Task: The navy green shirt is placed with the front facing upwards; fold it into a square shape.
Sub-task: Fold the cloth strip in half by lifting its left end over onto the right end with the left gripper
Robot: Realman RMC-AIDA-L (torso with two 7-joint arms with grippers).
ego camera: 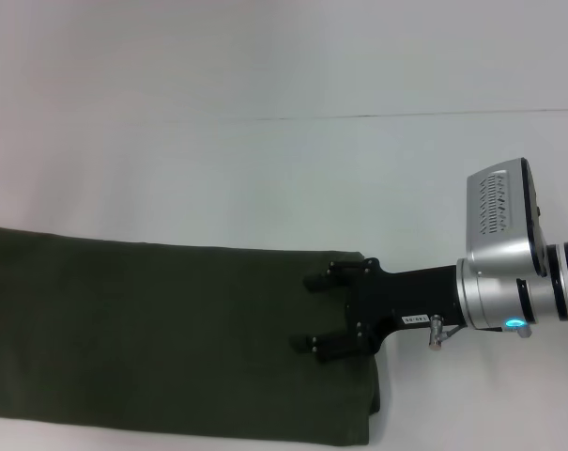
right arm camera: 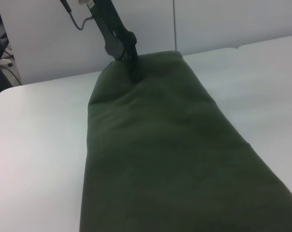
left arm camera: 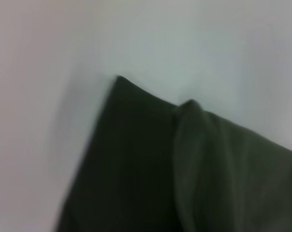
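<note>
— One long band of dark green cloth across the white table (ego camera: 265, 160), that's the navy green shirt (ego camera: 171, 338), already folded into a strip. It runs in from the robot's left edge of the head view and ends in a folded edge just past the middle.

— Any print showing?

— None from here, just plain fabric, doubled over. In the right wrist view the shirt (right arm camera: 170, 159) stretches away as a narrow strip, and at its far end the left gripper (right arm camera: 129, 60) comes down onto the cloth.

— Is it pinching it?

— Can't tell, its fingertips are lost against the dark fabric. The left wrist view only gives a corner of the shirt (left arm camera: 150, 169) with a raised fold beside it, on the white top.

— And the right one?

— Right gripper (ego camera: 314, 312) reaches in from the robot's right, over the strip's end. Its two black fingers (ego camera: 326, 278) stand spread apart, lying above the fabric, nothing between them.
</note>
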